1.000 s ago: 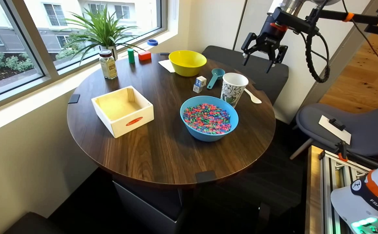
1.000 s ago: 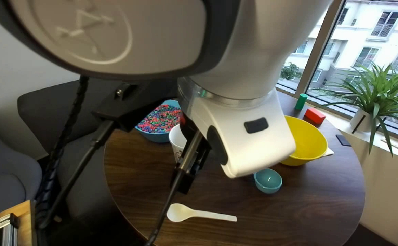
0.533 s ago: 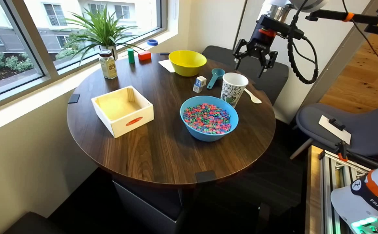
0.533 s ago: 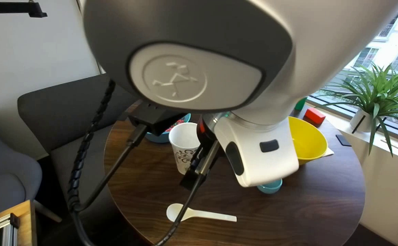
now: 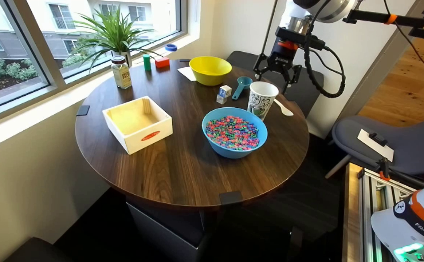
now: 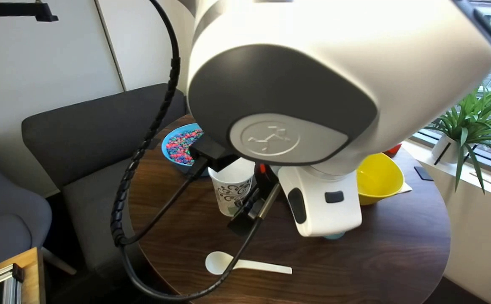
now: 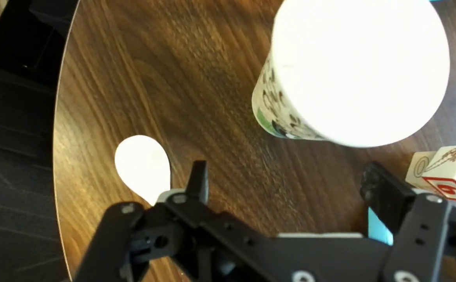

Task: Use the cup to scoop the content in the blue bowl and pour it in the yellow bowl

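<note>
your gripper (image 7: 286, 184) is set wide, jaws spread. in the wrist view, find the cup (image 7: 353, 72) ahead of the jaws and apart from them, mouth up. in both exterior views, it stands upright just beside the blue bowl (image 5: 230, 154), which holds the content (image 5: 232, 133); you find the yellow bowl (image 5: 211, 78) well apart from the blue one. the supporting tabletop (image 5: 161, 167) is round, dark and wood-grained, beside a window (image 5: 32, 40) with a leafy plant (image 5: 113, 34) before it. identify parts as follows: cup, white, tapered, printed with dark scrollwork; bowls, smooth and round; content, small multicoloured bits; box (image 5: 139, 142), pale, open-topped.
</note>
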Available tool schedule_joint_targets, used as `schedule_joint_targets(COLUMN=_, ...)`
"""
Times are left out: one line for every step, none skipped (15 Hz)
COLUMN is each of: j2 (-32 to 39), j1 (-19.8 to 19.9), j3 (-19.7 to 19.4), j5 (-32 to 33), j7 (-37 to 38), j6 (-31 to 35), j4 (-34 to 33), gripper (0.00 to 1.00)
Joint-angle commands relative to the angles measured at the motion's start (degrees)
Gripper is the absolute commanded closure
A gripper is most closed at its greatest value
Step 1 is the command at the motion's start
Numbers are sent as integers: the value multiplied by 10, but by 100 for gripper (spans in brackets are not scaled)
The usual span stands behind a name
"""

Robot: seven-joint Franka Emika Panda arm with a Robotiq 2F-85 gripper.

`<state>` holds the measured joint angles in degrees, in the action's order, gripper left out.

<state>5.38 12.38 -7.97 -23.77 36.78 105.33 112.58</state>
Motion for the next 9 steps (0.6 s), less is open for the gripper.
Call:
schedule_joint_targets(j2=34, j1=-8, j3=-10, j5=-22, j7=24, j6=-36, j4=-29, gripper=0)
schedule_joint_targets(j2=40, j1=-7, j3=-10, j5=-25, j7=27, j6=-43, j4=-33, gripper=0)
schedule_joint_targets(j2=46, j1=-7, j3=-10, j5=-27, j7=31, j6=-48, j4=-36, gripper=0)
schedule_joint_targets(j2=52, j1=-7, j3=-10, j5=-30, j7=34, j6=-51, j4=-38, gripper=0)
schedule_joint_targets(j2=56, j1=-7, j3=-10, j5=-32, j7=38, j6=-51, j4=-40, gripper=0)
schedule_joint_targets(j2=60, j1=-7, j3=-10, j5=-36, j7=41, j6=-49, j4=-39, gripper=0)
schedule_joint_targets(j2=65, j1=-7, j3=-10, j5=-40, j7=42, j6=-44, j4=-40, gripper=0)
schedule_joint_targets(j2=69, j1=-7, j3=-10, j5=-46, j7=43, j6=-43, j4=-41, gripper=0)
schedule_joint_targets(j2=74, j1=-7, j3=-10, j5=-52, j7=45, j6=-42, j4=-42, gripper=0)
